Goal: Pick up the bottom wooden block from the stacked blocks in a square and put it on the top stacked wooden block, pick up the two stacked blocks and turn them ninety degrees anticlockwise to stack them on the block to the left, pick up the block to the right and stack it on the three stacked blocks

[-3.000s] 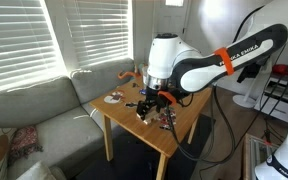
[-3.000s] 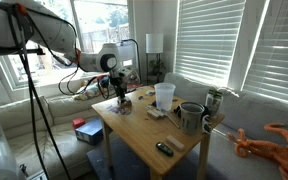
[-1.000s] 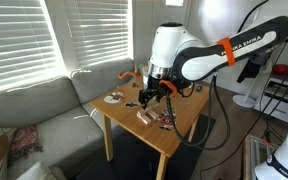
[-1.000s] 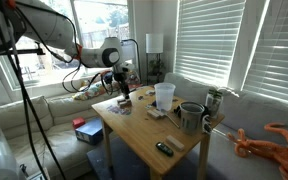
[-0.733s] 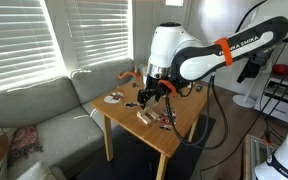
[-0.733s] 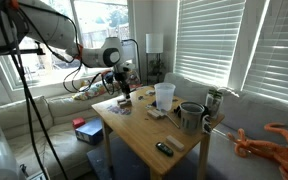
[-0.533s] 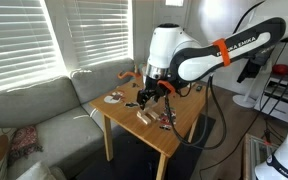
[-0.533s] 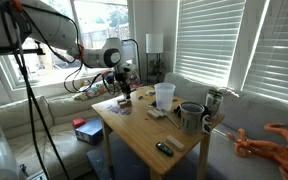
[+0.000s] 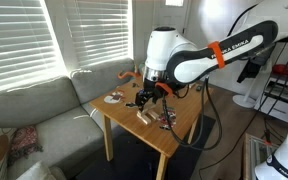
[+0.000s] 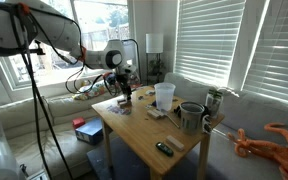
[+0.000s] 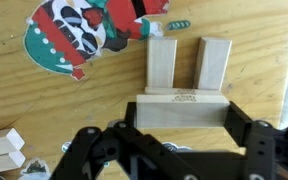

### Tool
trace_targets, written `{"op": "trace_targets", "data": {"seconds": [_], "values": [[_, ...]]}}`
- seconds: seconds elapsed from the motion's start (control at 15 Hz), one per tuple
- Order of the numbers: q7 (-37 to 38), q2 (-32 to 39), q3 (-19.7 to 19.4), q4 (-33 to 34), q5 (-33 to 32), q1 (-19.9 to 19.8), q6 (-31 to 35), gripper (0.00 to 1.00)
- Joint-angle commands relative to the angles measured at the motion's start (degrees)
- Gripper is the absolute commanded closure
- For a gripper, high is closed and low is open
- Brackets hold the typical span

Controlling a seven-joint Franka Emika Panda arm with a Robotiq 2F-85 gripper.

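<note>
The gripper hangs above the bench, closed on the ends of 1 wooden block, with 3 more blocks lying beneath, two side by side and one across their ends, so step 1 looks underway and every later stacking remains.
</note>
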Motion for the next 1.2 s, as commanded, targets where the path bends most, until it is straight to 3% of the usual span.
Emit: {"op": "trace_targets", "data": {"seconds": [0.0,1.13], "values": [[0.4,1.4,-0.7,1.9,-0.5,0.8,-0.6,0.4],[1.6,2.3,-0.9,2.1,0.0,1.0,1.1,0.4]]}}
